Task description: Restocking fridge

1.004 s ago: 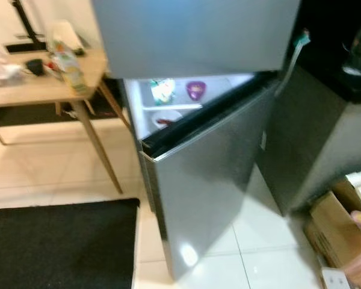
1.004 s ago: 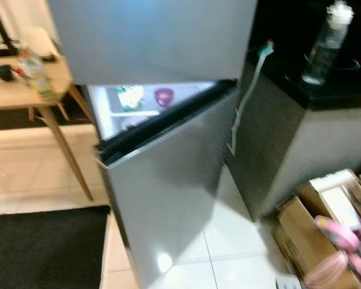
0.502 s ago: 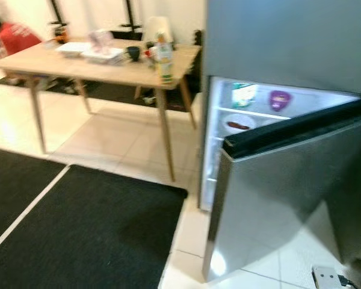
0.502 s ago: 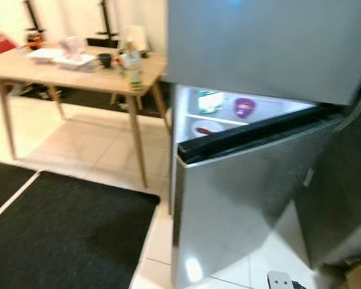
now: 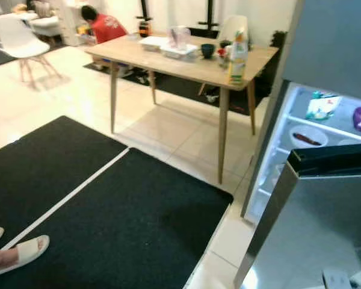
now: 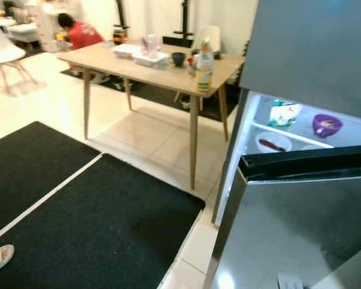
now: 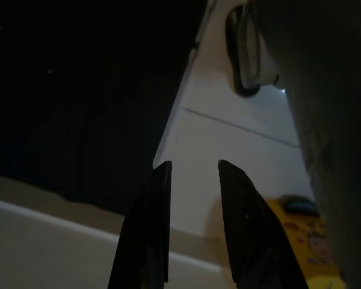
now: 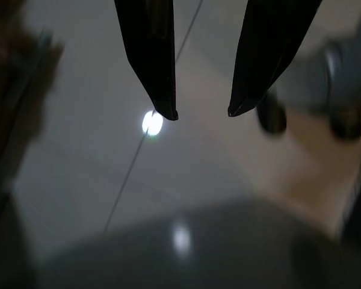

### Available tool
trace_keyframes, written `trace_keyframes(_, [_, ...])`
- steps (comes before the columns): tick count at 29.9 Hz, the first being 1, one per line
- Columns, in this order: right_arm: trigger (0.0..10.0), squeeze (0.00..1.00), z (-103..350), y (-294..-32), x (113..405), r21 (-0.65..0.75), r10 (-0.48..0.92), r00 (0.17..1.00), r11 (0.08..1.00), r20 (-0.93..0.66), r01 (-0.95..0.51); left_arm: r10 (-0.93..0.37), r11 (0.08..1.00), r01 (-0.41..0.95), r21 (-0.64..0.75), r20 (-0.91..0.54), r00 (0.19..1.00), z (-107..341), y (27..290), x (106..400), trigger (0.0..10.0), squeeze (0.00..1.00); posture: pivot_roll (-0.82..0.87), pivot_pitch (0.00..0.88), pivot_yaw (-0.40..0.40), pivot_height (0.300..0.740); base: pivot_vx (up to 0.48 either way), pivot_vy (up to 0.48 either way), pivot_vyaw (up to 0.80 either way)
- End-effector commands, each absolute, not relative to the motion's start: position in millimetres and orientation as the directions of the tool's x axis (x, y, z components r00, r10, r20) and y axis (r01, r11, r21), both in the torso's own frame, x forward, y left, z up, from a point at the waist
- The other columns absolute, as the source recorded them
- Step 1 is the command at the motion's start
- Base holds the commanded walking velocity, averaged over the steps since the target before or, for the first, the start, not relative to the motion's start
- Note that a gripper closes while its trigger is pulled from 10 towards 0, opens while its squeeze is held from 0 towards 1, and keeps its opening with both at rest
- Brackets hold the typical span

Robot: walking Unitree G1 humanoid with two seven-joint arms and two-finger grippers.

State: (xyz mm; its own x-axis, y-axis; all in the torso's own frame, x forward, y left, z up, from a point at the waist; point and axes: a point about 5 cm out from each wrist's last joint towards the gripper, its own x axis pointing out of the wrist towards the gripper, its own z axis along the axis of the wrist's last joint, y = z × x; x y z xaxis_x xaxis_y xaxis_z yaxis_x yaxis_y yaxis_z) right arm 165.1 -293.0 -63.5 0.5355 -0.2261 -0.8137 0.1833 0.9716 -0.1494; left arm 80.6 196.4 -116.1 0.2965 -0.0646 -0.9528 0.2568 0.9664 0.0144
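The grey fridge stands at the right with its lower door (image 6: pixel 301 223) swung partly open and the inside lit. On its shelves sit a green and white packet (image 6: pixel 283 113), a purple bowl (image 6: pixel 327 125) and a white bowl (image 6: pixel 272 142) with something red in it. A wooden table (image 6: pixel 150 63) to the fridge's left carries a tall juice bottle (image 6: pixel 204 65), a dark cup (image 6: pixel 178 58) and clear trays. My left gripper (image 7: pixel 194 165) hangs open in a dark view, holding nothing. My right gripper (image 8: pixel 203 113) is open over the glossy tiled floor, also holding nothing.
Two black mats (image 5: pixel 108 211) cover the floor in front of me. A person's foot in a white slipper (image 5: pixel 21 253) rests at the near left. A person in a red shirt (image 5: pixel 102 27) crouches beyond the table, and a white chair (image 5: pixel 18 42) stands at the far left.
The whole picture has swung to the left: the fridge now lies at the right edge, and the far-left chair and slippered foot have come into sight.
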Motion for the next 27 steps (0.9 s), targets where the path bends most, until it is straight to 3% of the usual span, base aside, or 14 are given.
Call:
trace_keyframes(1, [10.0,0.00,-63,-297,161,-0.155,-0.245,0.530,0.966,-0.812,0.208,-0.071,0.966,0.259,0.016,-0.943,0.324,-115,193,89,10.0,0.00,-0.06,0.000,-0.030,0.740,0.000,0.000,0.00])
trace_keyframes(6, [10.0,0.00,-44,-298,198,-0.156,-0.237,0.631,0.971,-0.738,0.183,-0.071,0.964,0.264,0.016,-0.946,0.317,-115,194,88,10.0,0.00,-0.07,0.000,-0.030,0.740,0.000,0.000,0.00])
trace_keyframes(10, [10.0,0.00,-38,-295,210,-0.166,-0.231,0.655,0.973,-0.720,0.161,-0.070,0.964,0.266,0.017,-0.946,0.317,-115,193,88,10.0,0.00,-0.06,0.000,-0.039,0.740,0.000,0.000,0.00])
trace_keyframes(22, [10.0,0.00,-40,-286,212,-0.107,-0.196,0.686,0.980,-0.701,0.170,-0.062,0.959,0.283,0.031,-0.947,0.315,-114,198,90,10.0,0.00,-0.05,0.000,-0.026,0.740,0.000,0.000,0.00])
trace_keyframes(27, [10.0,0.00,-41,-284,212,-0.100,-0.189,0.687,0.981,-0.702,0.168,-0.062,0.958,0.284,0.032,-0.947,0.315,-113,200,90,10.0,0.00,-0.05,0.000,-0.022,0.740,0.262,0.000,0.00])
